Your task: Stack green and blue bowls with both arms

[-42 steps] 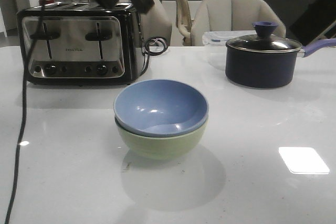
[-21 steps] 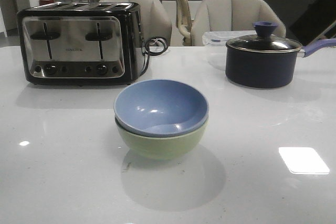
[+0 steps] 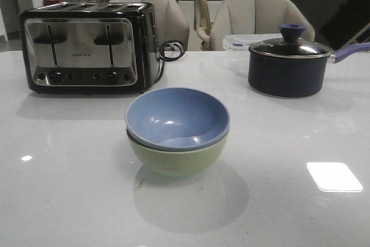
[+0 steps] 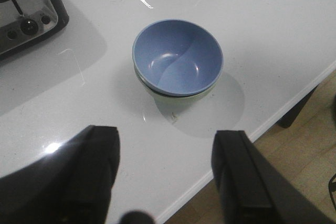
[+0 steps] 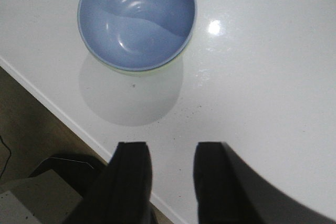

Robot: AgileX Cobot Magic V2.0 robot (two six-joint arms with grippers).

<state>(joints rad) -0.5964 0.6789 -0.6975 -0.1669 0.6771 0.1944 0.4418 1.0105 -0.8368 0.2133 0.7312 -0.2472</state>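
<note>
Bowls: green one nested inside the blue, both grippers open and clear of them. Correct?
Not quite: the order is reversed. The front view shows the blue bowl nested inside the green bowl. The rest holds: the left gripper and right gripper are open and clear of the bowls.

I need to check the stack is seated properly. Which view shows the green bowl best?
The front view: the green bowl shows its whole side under the blue bowl, which sits nested in it. Both wrist views look down from above, so only a thin green crescent shows past the blue rim.
</note>
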